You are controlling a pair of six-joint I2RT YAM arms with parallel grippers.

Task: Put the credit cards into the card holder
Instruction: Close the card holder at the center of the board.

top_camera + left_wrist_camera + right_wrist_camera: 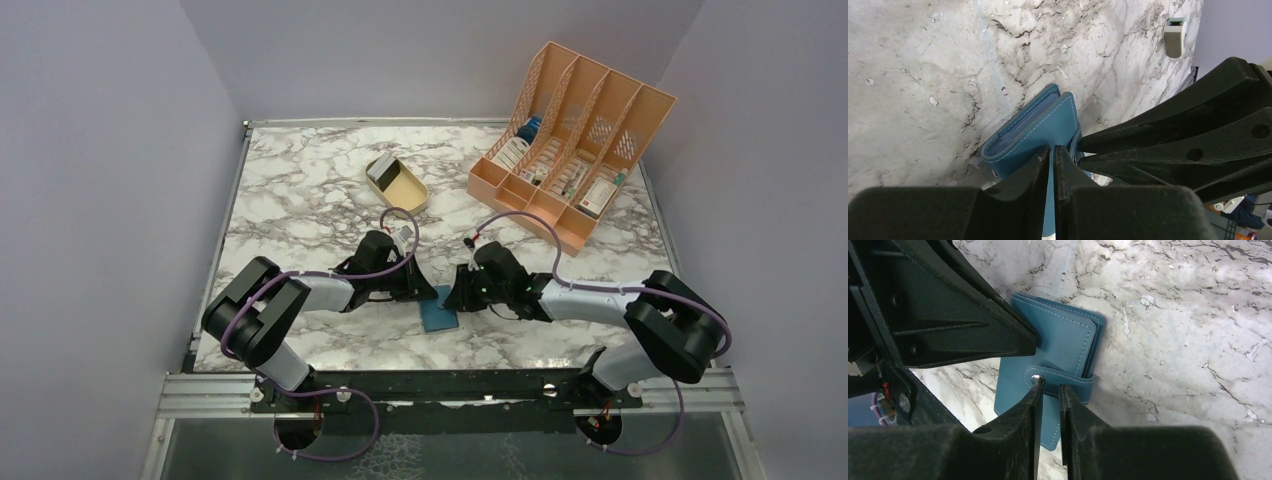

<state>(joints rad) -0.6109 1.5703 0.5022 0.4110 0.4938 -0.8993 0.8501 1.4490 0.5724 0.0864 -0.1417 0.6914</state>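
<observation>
On the marble desk [300,200], the left claw [1051,150] pinches the card holder [1043,125] by its cover. It looks soft and light. The right claw [1050,387] straddles its snap strap [1075,381], likely the best handhold.

Bright, even light; soft shadows; wrist-view foregrounds slightly blurred.

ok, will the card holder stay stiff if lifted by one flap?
Likely floppy: the card holder has thin stitched leaves gaping at one edge, so may hinge open. Flat, so won't roll; probably slides on the smooth marble table.
</observation>
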